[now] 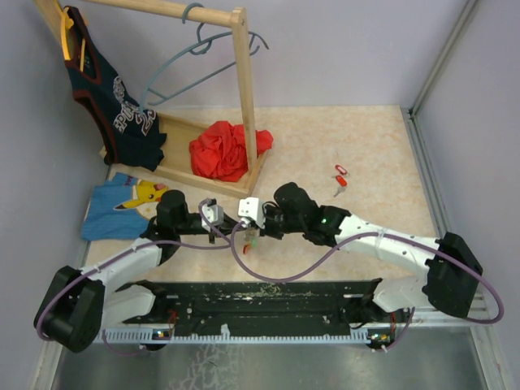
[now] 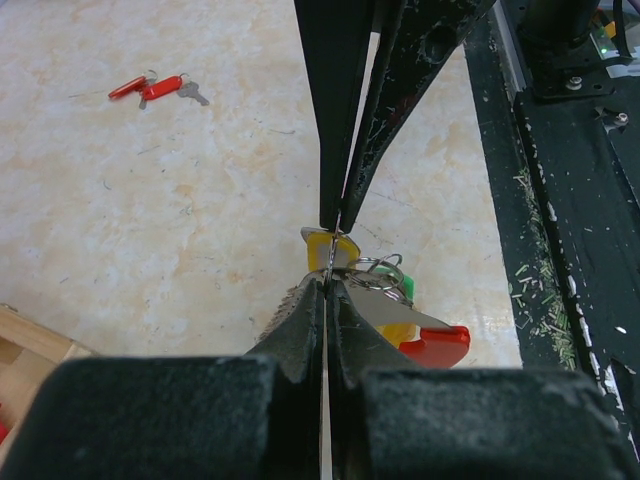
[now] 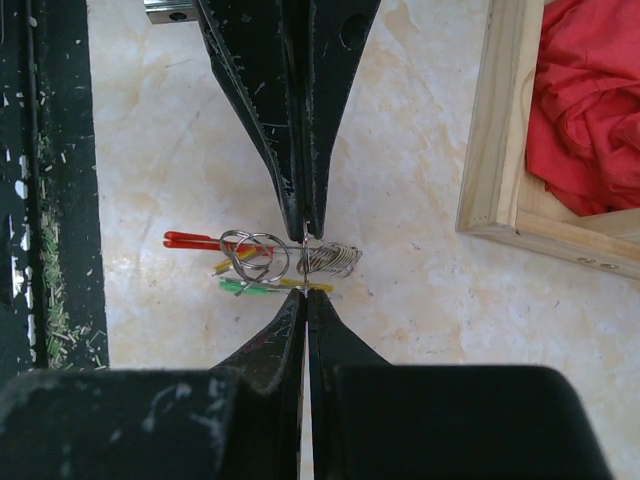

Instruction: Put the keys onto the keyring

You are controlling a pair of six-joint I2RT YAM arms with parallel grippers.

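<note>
Both my jaws clamp the thin grey wire keyring [image 3: 335, 260] by the counter's [image 1: 366, 146] near edge. It looks springy and slippery, best pinched on bare wire. Two loose red-tagged metal keys [image 1: 340, 181] lie toward its right edge.

- Open tabletop [image 1: 357, 138] right of wooden rack [image 1: 242, 97], apart from two red-tagged keys [image 1: 340, 180].
- Blocked at centre by left gripper [image 2: 328, 255] and right gripper [image 3: 305, 265], tip to tip, pinching the keyring [image 3: 338, 260].
</note>
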